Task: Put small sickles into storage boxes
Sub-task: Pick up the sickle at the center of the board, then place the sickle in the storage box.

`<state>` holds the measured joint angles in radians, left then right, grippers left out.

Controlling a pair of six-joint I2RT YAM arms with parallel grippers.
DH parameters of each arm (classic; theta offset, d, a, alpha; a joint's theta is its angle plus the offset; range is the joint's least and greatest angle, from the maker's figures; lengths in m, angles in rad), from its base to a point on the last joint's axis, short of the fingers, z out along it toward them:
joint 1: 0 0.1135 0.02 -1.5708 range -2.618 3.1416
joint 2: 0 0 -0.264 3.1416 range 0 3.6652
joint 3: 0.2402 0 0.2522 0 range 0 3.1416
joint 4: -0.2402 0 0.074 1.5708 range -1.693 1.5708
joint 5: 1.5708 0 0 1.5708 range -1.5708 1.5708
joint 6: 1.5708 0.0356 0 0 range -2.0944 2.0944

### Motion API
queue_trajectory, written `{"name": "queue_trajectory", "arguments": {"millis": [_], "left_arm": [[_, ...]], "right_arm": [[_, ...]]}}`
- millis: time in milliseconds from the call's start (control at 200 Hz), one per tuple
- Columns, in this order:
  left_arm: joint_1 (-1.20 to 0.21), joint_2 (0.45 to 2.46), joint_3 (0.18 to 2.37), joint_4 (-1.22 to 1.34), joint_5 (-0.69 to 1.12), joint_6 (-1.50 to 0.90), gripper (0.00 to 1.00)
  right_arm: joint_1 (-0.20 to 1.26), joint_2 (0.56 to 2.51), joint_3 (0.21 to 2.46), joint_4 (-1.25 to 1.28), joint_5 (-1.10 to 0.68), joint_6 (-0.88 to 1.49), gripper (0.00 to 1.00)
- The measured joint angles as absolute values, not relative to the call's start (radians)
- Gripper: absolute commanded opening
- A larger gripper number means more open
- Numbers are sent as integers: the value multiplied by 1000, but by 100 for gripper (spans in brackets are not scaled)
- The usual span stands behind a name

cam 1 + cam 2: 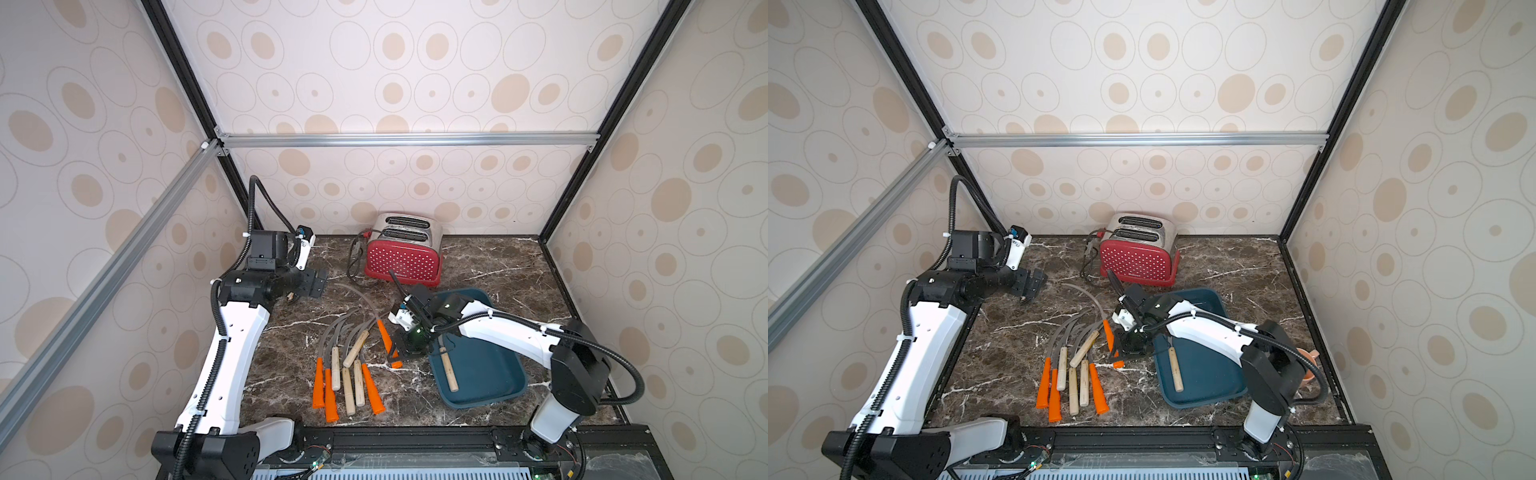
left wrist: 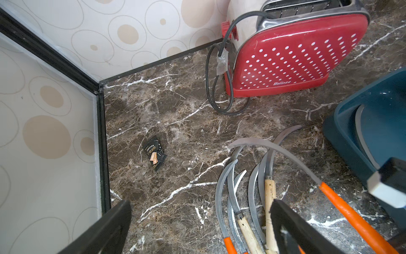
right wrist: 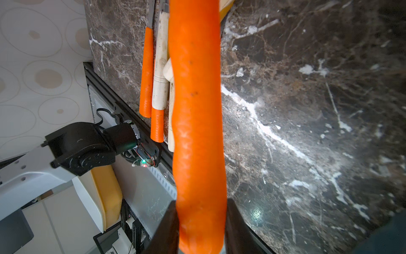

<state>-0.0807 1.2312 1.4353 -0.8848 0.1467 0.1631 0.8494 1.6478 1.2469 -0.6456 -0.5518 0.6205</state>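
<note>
My right gripper (image 1: pixel 398 353) (image 3: pixel 201 211) is shut on the orange handle (image 3: pixel 197 110) of a small sickle (image 1: pixel 385 336) (image 1: pixel 1108 332), just left of the storage box. Its grey blade (image 2: pixel 274 149) arcs back toward the toaster, above the others. Several more small sickles (image 1: pixel 347 370) (image 1: pixel 1071 374) with orange and pale wooden handles lie side by side on the marble. The storage box (image 1: pixel 486 365) (image 1: pixel 1212 374), a dark teal tray, holds one wooden-handled sickle (image 1: pixel 449 370). My left gripper (image 1: pixel 318 282) (image 2: pixel 200 205) hangs open and empty at the back left.
A red dotted toaster (image 1: pixel 403 257) with a looped black cord (image 1: pixel 354 266) stands at the back wall. A small black packet (image 2: pixel 153 154) lies on the marble near the left gripper. An orange cup (image 1: pixel 1308 365) sits by the right wall behind the right arm.
</note>
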Motion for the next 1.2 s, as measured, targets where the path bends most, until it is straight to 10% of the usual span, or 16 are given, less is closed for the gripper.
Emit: {"name": "queue_trajectory", "arguments": {"millis": [651, 1202], "left_arm": [[-81, 1234, 1415, -876, 159, 163, 99], [-81, 1238, 1390, -863, 180, 165, 99]], "right_arm": [[580, 1016, 916, -920, -413, 630, 4], [544, 995, 777, -1010, -283, 649, 4]]}}
